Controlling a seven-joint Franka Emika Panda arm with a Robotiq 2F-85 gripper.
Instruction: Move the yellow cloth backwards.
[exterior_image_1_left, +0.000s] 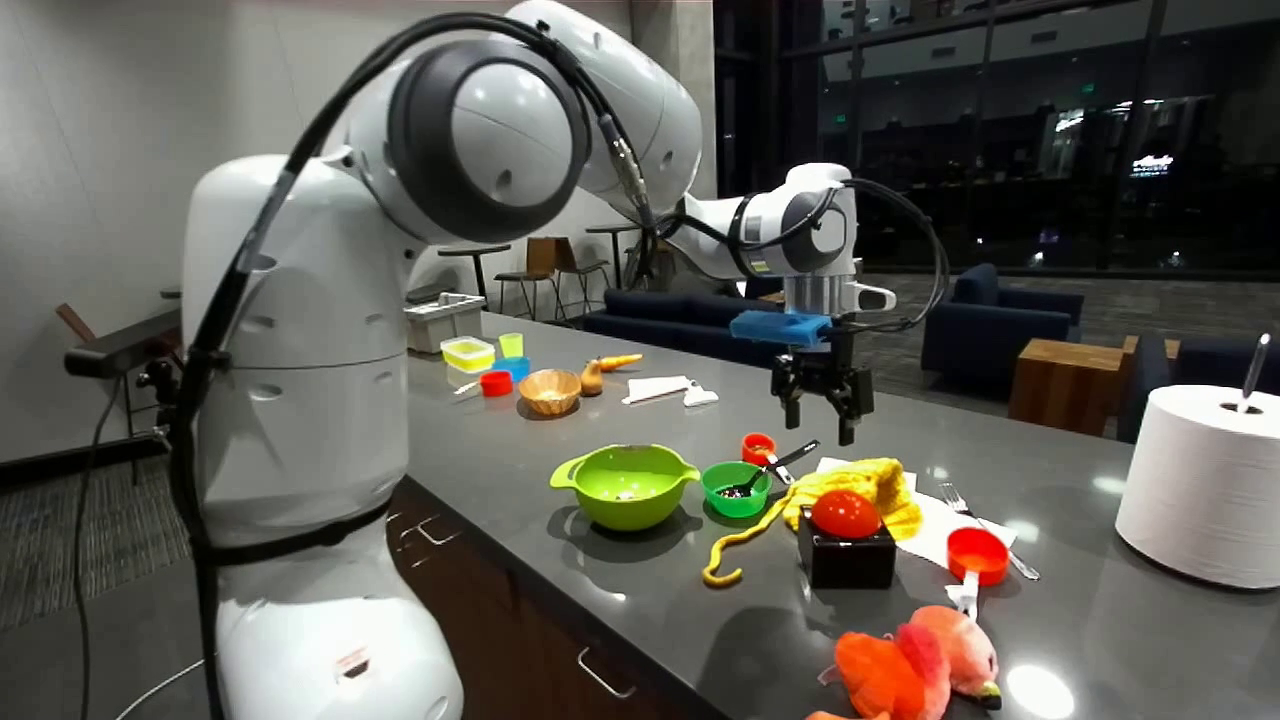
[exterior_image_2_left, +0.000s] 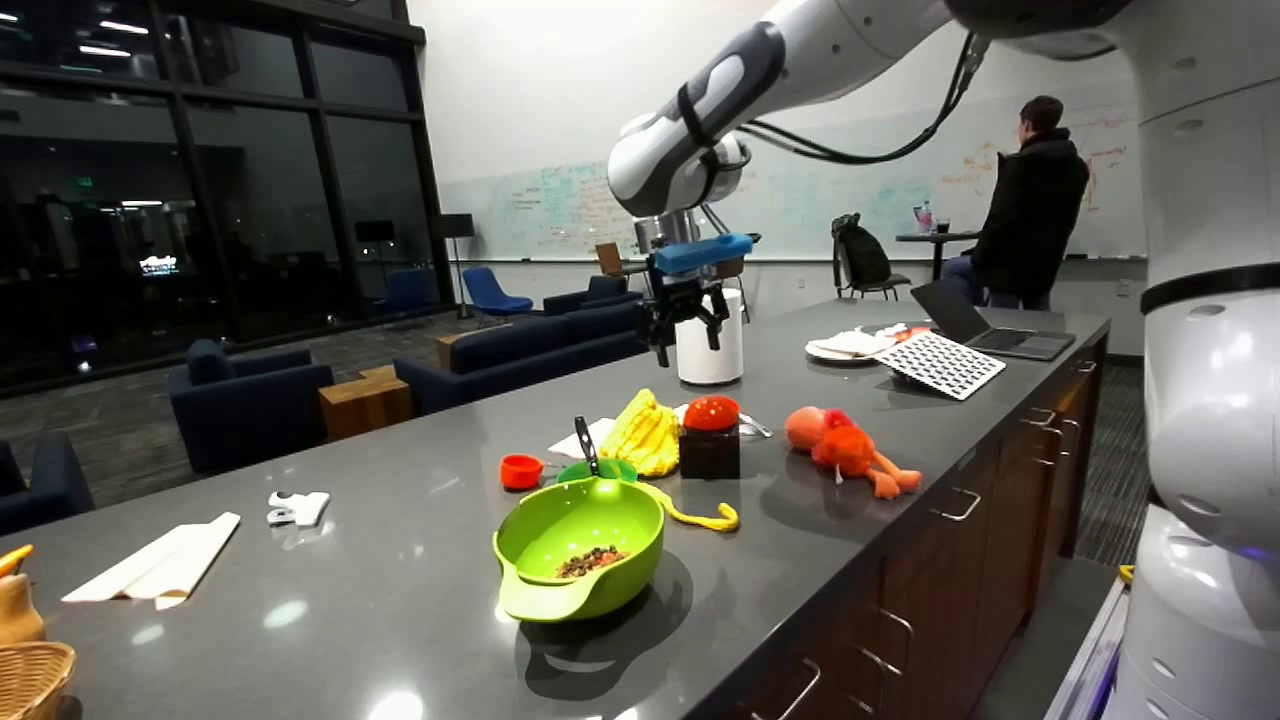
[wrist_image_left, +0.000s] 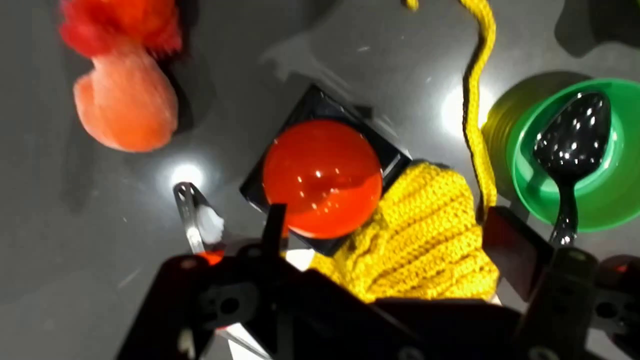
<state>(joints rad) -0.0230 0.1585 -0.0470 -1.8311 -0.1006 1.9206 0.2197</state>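
Note:
The yellow knitted cloth (exterior_image_1_left: 888, 484) lies bunched on the grey counter, with a thin yellow cord trailing from it. It also shows in an exterior view (exterior_image_2_left: 640, 436) and in the wrist view (wrist_image_left: 425, 240). My gripper (exterior_image_1_left: 820, 426) is open and empty, pointing down above the cloth and apart from it. It also shows in an exterior view (exterior_image_2_left: 689, 350). In the wrist view the fingers (wrist_image_left: 387, 220) stand wide apart, with the cloth below between them. The gripper body hides the cloth's lower edge there.
A black box (exterior_image_1_left: 848, 562) with a red dome (exterior_image_1_left: 846, 514) stands against the cloth. A green cup (exterior_image_1_left: 735, 492) with a black spoon and a green bowl (exterior_image_1_left: 625, 487) are beside it. An orange plush toy (exterior_image_1_left: 900, 670), red scoop (exterior_image_1_left: 977, 556), fork (exterior_image_1_left: 990, 530) and paper roll (exterior_image_1_left: 1205, 485) are nearby.

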